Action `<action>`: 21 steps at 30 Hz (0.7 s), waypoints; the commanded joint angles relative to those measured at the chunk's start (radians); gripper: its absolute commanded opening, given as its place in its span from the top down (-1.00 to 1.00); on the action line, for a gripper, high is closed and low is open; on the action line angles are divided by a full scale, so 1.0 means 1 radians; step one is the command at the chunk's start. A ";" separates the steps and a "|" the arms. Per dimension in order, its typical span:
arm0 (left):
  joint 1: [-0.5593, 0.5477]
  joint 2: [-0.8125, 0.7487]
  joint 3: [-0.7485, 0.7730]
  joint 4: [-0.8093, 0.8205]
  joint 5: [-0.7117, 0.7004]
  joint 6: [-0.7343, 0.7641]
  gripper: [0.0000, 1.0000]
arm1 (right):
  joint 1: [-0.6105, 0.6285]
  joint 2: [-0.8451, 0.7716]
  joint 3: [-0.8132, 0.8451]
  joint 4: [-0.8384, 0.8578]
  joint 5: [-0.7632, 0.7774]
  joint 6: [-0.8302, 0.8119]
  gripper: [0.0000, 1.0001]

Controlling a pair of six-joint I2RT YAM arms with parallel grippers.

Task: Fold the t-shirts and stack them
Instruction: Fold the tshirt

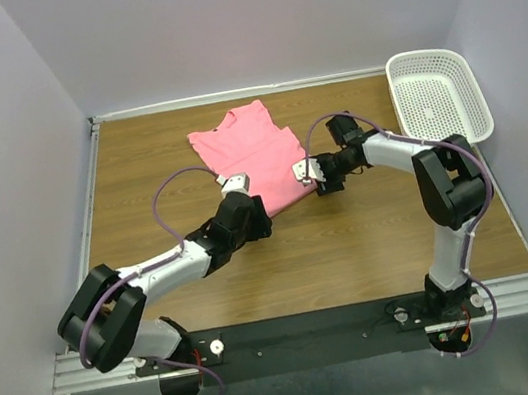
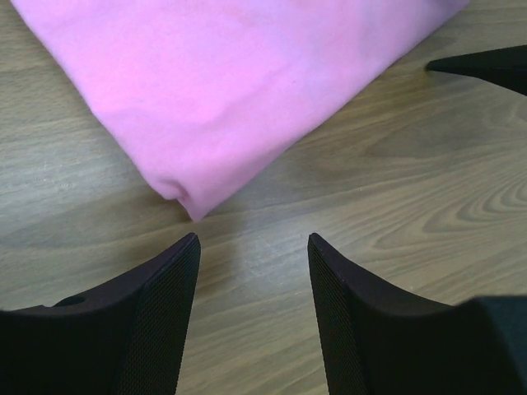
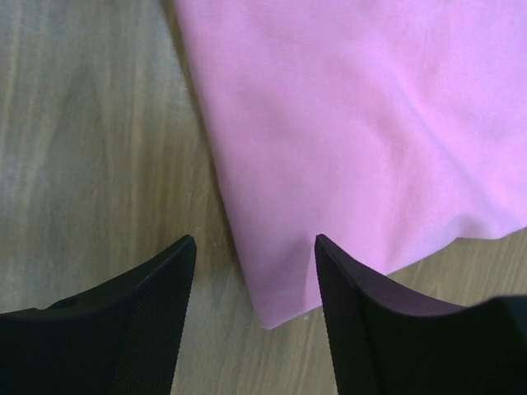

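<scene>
On the wooden worktop (image 1: 353,243), the folded pink t-shirt (image 1: 246,150) lies toward the back, near the middle. The left fingers (image 2: 160,304) stand open, one shirt corner just ahead of them. The right fingers (image 3: 148,304) are also open, straddling another corner.

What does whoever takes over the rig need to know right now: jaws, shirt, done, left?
Left gripper: jaws open, empty, just short of the near-left corner of the salmon-pink cloth t-shirt.
Right gripper: jaws open, astride the shirt's near-right corner, nothing clamped.
The shirt lies on the wooden table, apart from the white perforated plastic basket at the far right.
Done: the shirt looks partly folded; its corner shows doubled cloth.
Left: probably grip both near corners, finish the fold, stack. Only one shirt is in view.
</scene>
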 commanded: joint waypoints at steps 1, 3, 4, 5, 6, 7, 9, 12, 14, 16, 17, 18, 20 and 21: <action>-0.006 0.050 0.046 0.028 -0.061 0.005 -0.23 | -0.006 0.050 0.032 0.008 0.042 -0.016 -0.29; -0.018 0.063 0.081 -0.018 -0.064 0.049 -0.22 | -0.012 0.050 0.030 0.006 0.035 -0.017 -0.26; -0.031 0.060 0.100 -0.044 -0.067 0.072 -0.22 | -0.018 0.046 0.027 0.006 0.022 -0.017 -0.26; -0.063 0.043 0.146 -0.118 -0.085 0.124 -0.22 | -0.035 0.024 0.023 0.003 -0.011 -0.017 -0.26; -0.084 0.029 0.172 -0.158 -0.091 0.152 -0.22 | -0.045 0.024 0.021 0.000 -0.031 -0.017 -0.26; -0.125 0.015 0.201 -0.197 -0.094 0.184 -0.23 | -0.073 0.001 0.020 -0.004 -0.069 -0.009 -0.28; -0.175 -0.013 0.297 -0.304 -0.138 0.312 -0.25 | -0.095 -0.011 0.036 -0.064 -0.097 -0.044 -0.32; -0.273 -0.025 0.408 -0.413 -0.220 0.501 -0.28 | -0.115 0.015 0.122 -0.249 -0.128 -0.100 -0.36; -0.313 -0.031 0.434 -0.436 -0.263 0.691 -0.31 | -0.121 0.050 0.170 -0.320 -0.148 -0.138 -0.36; -0.325 -0.033 0.413 -0.443 -0.259 0.871 -0.37 | -0.121 0.059 0.171 -0.366 -0.160 -0.173 -0.36; -0.325 -0.025 0.395 -0.446 -0.257 0.906 -0.41 | -0.121 0.062 0.167 -0.370 -0.171 -0.184 -0.36; -0.316 -0.005 0.337 -0.435 -0.263 0.954 -0.43 | -0.121 0.064 0.162 -0.371 -0.176 -0.193 -0.36; -0.308 0.023 0.271 -0.412 -0.240 0.989 -0.42 | -0.121 0.075 0.165 -0.370 -0.180 -0.195 -0.36; -0.302 0.050 0.202 -0.360 -0.249 1.002 -0.39 | -0.121 0.078 0.173 -0.370 -0.179 -0.193 -0.36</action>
